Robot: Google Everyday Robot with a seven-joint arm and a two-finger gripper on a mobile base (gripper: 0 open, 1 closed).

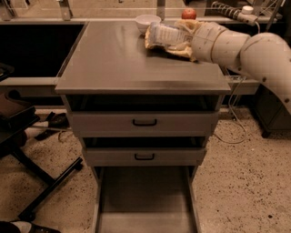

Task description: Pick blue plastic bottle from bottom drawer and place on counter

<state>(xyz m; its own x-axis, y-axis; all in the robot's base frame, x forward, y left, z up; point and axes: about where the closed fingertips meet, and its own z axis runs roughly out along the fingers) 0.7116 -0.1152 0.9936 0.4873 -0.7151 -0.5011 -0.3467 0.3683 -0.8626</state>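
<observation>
My gripper (178,37) comes in from the right on a thick white arm and is shut on the blue plastic bottle (163,34). The bottle lies on its side, over the right part of the counter (122,59). It covers most of a yellow-brown snack bag (151,44). I cannot tell if the bottle touches the counter. The bottom drawer (145,200) stands pulled out at the bottom of the cabinet, and its flat grey floor is bare.
A white bowl (148,21) and a red apple (188,13) sit at the counter's back edge. Two shallower drawers with black handles (144,122) are slightly open above the bottom drawer. A black chair (18,123) stands at the left. Cables (233,123) lie at the right.
</observation>
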